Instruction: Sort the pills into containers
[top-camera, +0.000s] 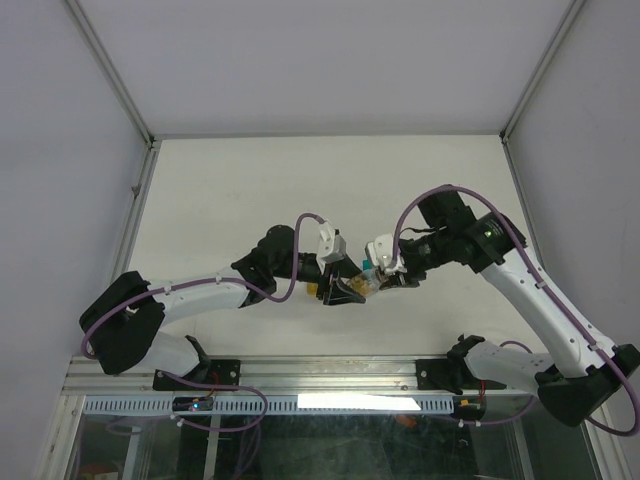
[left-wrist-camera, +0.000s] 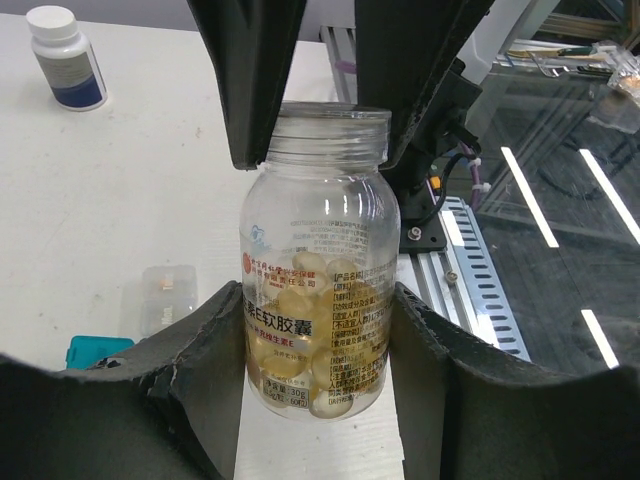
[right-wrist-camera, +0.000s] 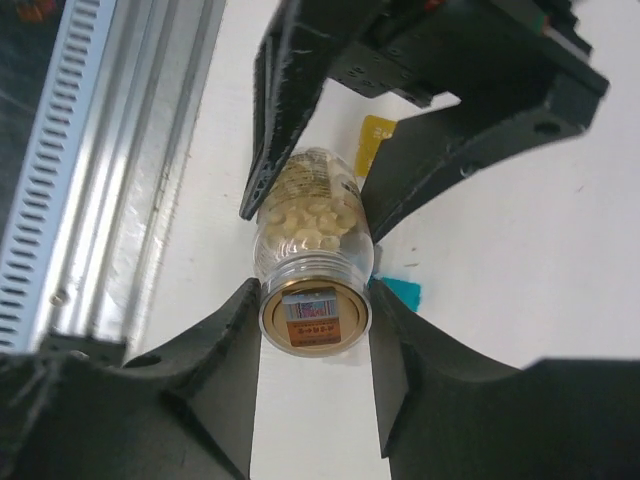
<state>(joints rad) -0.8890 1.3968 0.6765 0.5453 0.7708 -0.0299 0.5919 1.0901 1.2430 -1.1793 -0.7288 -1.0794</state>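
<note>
I have the left end effector (left-wrist-camera: 315, 335) clenched on the base of the pill bottle (left-wrist-camera: 318, 230) and the right end effector (right-wrist-camera: 313, 300) apparently closed on its neck, so the bottle's long axis runs between them above the counter (left-wrist-camera: 120, 200), with the clear box (left-wrist-camera: 167, 295) and teal box (left-wrist-camera: 95, 350) just beside.

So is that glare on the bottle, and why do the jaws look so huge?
Left wrist view: white streaks of glare on the bottle; the jaws loom because they're nearest the lens. Right wrist view: same looming, little glare. Top view: even light, faint shadows.
</note>
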